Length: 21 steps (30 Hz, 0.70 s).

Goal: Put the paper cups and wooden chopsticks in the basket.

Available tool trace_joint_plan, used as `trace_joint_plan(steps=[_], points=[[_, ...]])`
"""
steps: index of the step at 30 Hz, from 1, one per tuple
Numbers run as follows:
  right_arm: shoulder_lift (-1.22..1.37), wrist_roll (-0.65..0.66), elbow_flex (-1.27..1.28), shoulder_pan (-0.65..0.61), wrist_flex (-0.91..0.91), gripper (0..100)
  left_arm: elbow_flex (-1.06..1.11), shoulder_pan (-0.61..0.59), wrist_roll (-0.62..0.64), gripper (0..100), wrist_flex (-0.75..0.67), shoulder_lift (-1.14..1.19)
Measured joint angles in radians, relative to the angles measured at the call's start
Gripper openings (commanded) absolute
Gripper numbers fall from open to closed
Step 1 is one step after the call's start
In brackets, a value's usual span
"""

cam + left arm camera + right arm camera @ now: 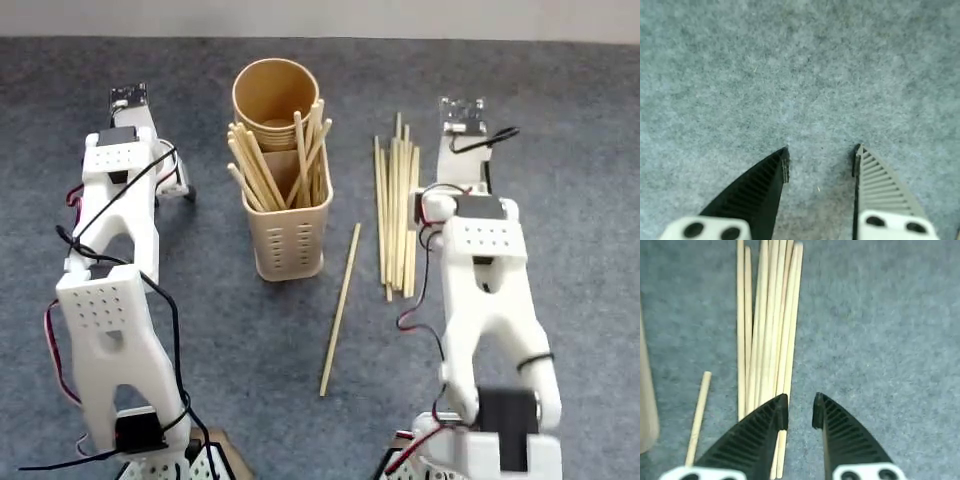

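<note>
A cream perforated basket (288,240) stands at the table's middle, holding stacked paper cups (274,95) and several wooden chopsticks (262,165). A bundle of chopsticks (398,215) lies on the carpet to its right, also seen as the bundle (769,325) in the right wrist view. One single chopstick (340,308) lies slanted in front of the basket, its end (698,412) showing near the bundle. My right gripper (800,409) hovers open over the near end of the bundle, holding nothing. My left gripper (821,162) is open over bare carpet, left of the basket.
Grey carpet (560,150) covers the table. The left arm (115,260) and right arm (485,290) flank the basket, with cables trailing along them. Room lies open behind the bundle and at the far right.
</note>
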Motion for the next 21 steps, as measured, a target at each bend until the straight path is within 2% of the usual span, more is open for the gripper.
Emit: trace_joint_plan(steps=[5,10,12,16,21], points=[[0.158,0.0,0.014,-0.003,-0.114,10.4,0.0,0.0,0.0,22,0.0,0.0],[0.253,0.0,0.038,-0.032,-0.193,23.0,0.0,0.0,0.0,22,0.0,0.0],[0.256,0.0,0.038,-0.032,-0.201,25.1,0.0,0.0,0.0,22,0.0,0.0],[0.259,0.034,0.048,-0.032,-0.203,24.8,0.0,0.0,0.0,22,0.0,0.0],[0.258,0.046,0.104,-0.026,-0.207,17.9,0.0,0.0,0.0,22,0.0,0.0]])
